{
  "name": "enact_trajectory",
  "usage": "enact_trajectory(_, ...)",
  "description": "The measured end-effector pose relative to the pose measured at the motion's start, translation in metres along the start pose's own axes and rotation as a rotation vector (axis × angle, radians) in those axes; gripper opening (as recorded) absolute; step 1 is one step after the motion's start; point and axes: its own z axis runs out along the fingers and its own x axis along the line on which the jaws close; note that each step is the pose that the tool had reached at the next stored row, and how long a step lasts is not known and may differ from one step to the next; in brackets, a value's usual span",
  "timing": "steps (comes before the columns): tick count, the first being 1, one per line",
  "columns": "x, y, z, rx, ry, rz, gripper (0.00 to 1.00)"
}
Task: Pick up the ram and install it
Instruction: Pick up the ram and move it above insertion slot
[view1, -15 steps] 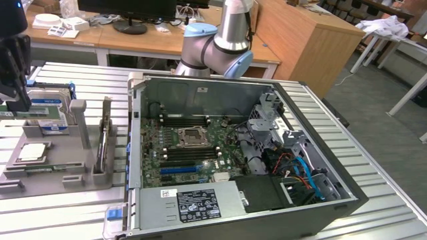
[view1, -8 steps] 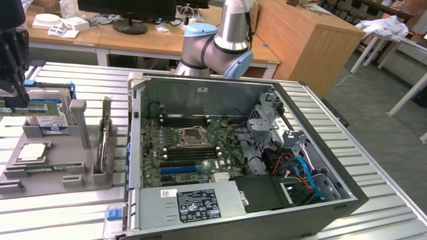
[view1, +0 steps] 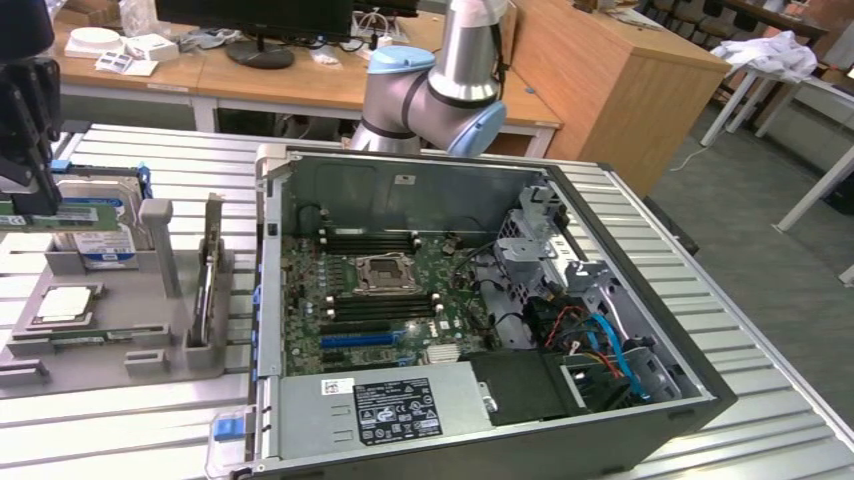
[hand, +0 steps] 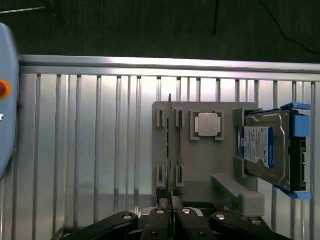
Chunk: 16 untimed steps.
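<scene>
Claw (view1: 32, 205) (hand: 170, 207) pinched tight on the ram (view1: 67, 215) (hand: 170, 145), held level over the tray (view1: 120, 320) at its hard drive (view1: 94, 245) end, with the open computer case (view1: 467, 300) toward the exterior view's right.

The arm (view1: 447, 40), upper centre of the exterior frame, has cylindrical silver-grey tube sections joined by rounded joint housings with light-blue end caps (view1: 400, 57). The gripper (hand: 170, 200) has matte black linkage fingers (hand: 107, 223). Each pivot carries a round silver fastener (hand: 159, 212), apparently a screw head.
</scene>
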Motion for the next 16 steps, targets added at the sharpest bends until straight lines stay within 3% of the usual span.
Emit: enact_trajectory(16, 0.000, -0.0244, -0.0007, 0.0002, -0.0001, 0.000, 0.12)
